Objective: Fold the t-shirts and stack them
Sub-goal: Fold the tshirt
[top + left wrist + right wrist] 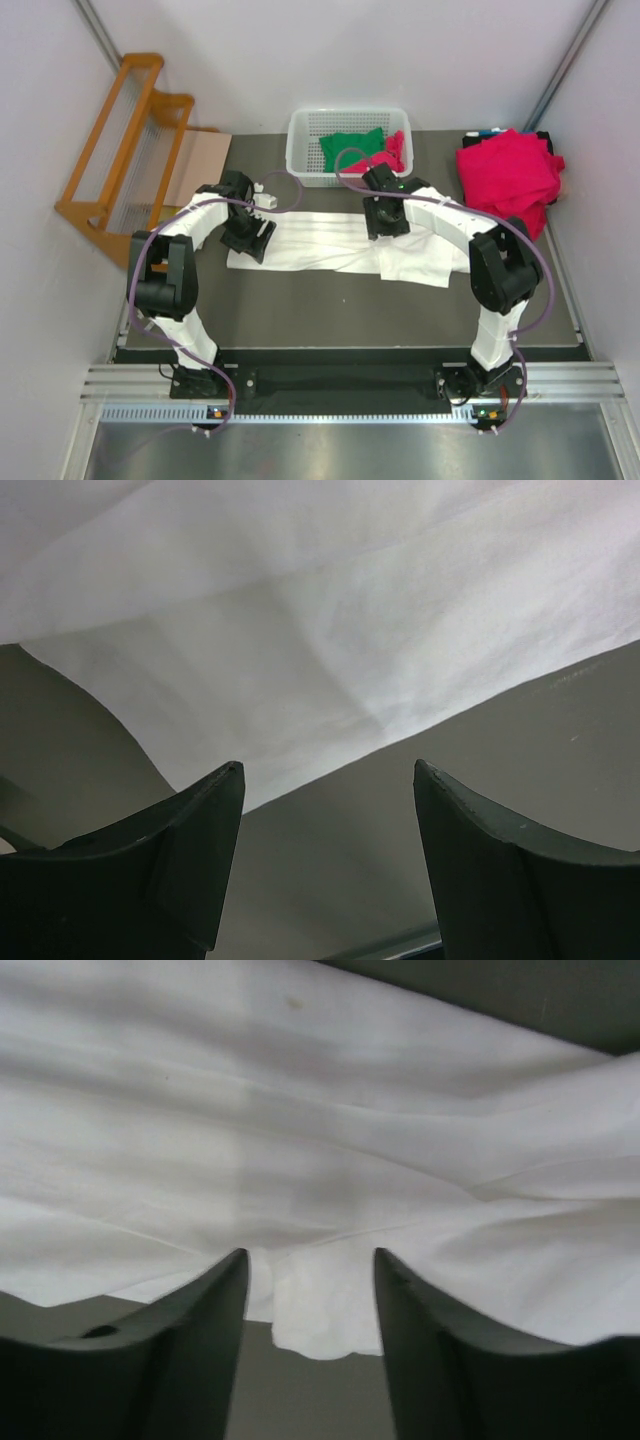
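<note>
The white t-shirt (pixel 320 240) is partly covered by the left arm (pixel 195 225) and the right arm (pixel 445 220) in the top view, and cut off at the edges of both wrist views. How many shirts are stacked in the crimson pile (pixel 510 180) cannot be told.

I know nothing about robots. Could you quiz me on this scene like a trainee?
1. True or false: the green cloth shirt lies in the white plastic lattice basket.
2. The pile of crimson-pink cloth shirts sits at: A far right, B near left, C centre.
3. Which garment lies under the left tool and the right tool?
Key: 1 true; 2 A; 3 the large white cloth t-shirt.
</note>
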Available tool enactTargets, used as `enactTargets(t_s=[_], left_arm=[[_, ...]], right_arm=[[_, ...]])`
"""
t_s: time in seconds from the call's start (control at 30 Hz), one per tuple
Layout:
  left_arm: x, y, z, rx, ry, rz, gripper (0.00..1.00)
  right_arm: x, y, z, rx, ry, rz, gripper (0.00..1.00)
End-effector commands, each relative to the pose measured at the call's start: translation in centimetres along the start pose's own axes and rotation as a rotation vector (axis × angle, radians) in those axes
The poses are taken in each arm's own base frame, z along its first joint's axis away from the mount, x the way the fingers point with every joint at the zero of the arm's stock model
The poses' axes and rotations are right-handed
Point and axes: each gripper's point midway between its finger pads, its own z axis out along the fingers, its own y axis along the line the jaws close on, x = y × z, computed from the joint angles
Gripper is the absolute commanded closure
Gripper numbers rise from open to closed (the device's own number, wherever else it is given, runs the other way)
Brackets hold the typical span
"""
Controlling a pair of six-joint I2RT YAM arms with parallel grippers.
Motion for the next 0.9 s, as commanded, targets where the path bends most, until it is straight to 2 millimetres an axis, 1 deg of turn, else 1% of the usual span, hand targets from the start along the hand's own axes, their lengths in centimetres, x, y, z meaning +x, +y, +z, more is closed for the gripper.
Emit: enactTargets(t_s=[0.0, 0.07, 0.1, 0.17, 0.23, 0.27, 0.3, 0.37, 0.6, 0.77, 0.87], left_arm=[[-0.6, 0.3, -0.2, -0.005, -0.034, 0.012, 0.27], [-0.6, 0.2, -0.2, -0.004, -0.034, 0.009, 0.27], [-0.6, 0.3, -0.2, -0.002, -0.034, 0.009, 0.27], [-0.6, 0.2, -0.1, -0.002, -0.033, 0.01, 0.27], [-0.5, 0.3, -0.1, -0.002, -0.032, 0.008, 0.27], [-0.5, 0.2, 0.0, 0.001, -0.031, 0.01, 0.27], [-0.6, 0.2, -0.1, 0.0, -0.034, 0.01, 0.27], [-0.6, 0.2, 0.0, 0.002, -0.032, 0.008, 0.27], [-0.5, 0.3, -0.1, -0.004, -0.031, 0.01, 0.27], [-0.5, 0.3, -0.2, -0.004, -0.035, 0.009, 0.27], [-0.6, 0.4, -0.3, -0.007, -0.037, 0.009, 0.27]], right_arm=[[-1.6, -0.6, -2.0, 0.041, -0.082, -0.095, 0.61], [-1.7, -0.8, -2.1, 0.056, -0.075, -0.129, 0.61], [-1.3, -0.9, -1.8, 0.066, -0.058, -0.145, 0.6], [-1.1, -1.1, -1.8, 0.077, -0.053, -0.167, 0.59], [-1.1, -0.5, -2.0, 0.061, -0.062, -0.183, 0.59], [-0.9, -0.1, -2.0, 0.037, -0.055, -0.198, 0.57], [-0.8, 0.6, -2.1, 0.022, -0.058, -0.214, 0.57], [-0.8, 1.3, -2.2, 0.005, -0.061, -0.238, 0.56], [0.4, 4.0, -1.4, -0.056, -0.028, -0.322, 0.6], [1.0, 3.8, -0.5, -0.035, -0.007, -0.33, 0.63], [1.5, 3.9, 0.2, -0.034, 0.012, -0.334, 0.63]])
